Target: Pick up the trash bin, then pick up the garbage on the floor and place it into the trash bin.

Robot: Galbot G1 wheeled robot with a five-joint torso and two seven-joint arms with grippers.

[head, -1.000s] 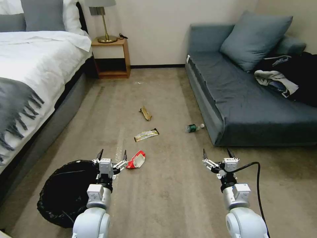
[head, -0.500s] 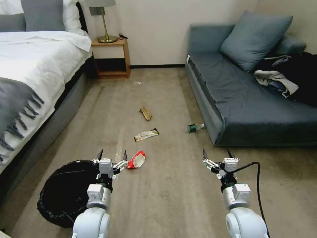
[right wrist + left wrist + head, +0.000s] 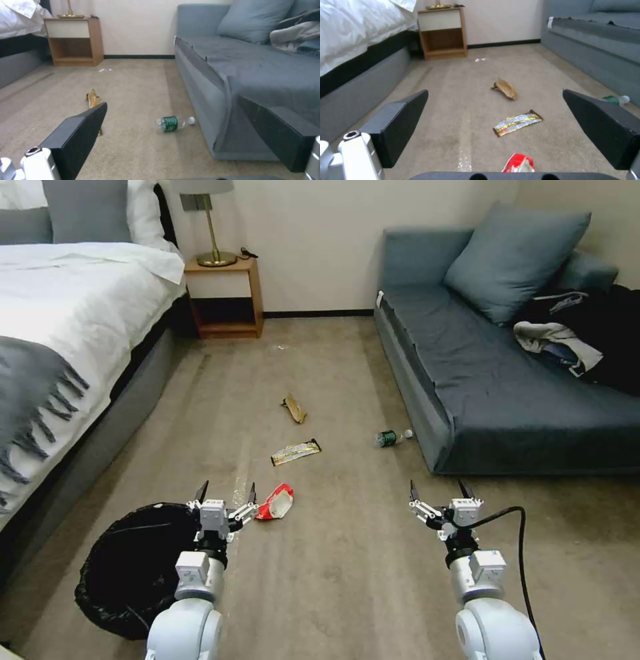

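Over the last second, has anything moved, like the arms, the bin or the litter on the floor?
Almost nothing. The bottle looks a hair further left in the head view, too slight to call a real move. Nothing was taken hold of or let go. The left gripper and right gripper hang open above the carpet as before, and the trash bin, red-and-white wrapper, yellow-silver wrapper and brown banana peel lie where they were.

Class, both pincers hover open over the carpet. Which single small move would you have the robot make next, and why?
Probably swing the left pincer toward the trash bin rim beside it: the bin stands ungrasped on the floor, both pincers are empty, and the right pincer is farther off.
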